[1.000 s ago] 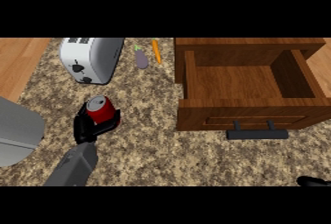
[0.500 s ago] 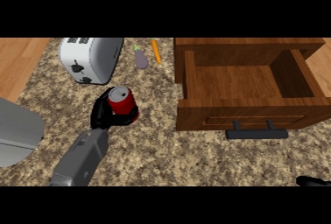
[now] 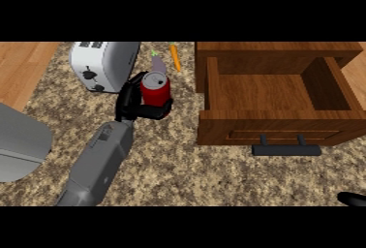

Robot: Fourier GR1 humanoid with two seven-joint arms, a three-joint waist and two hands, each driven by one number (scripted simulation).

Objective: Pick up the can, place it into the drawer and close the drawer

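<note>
Now the red cylindrical metal can (image 3: 154,90) is held over the counter, the black left hand (image 3: 131,103) curled round it.
A purple vegetable (image 3: 159,63), thin orange carrot (image 3: 175,57) and white toaster (image 3: 103,63) crowd behind it; the open wooden drawer (image 3: 279,122) stands apart at its right, speckled stone counter (image 3: 214,169) between.

- A single view is given, taken from the head and aimed steeply down at the counter (image 3: 214,179).
- The scene is framed closely: the toaster (image 3: 100,63) is cut by the upper edge, and the drawer (image 3: 279,92) fills the upper right.
- The left hand (image 3: 129,104), curled round the can (image 3: 154,87), is framed left of centre, and the right hand (image 3: 352,198) is clipped at the lower right corner.
</note>
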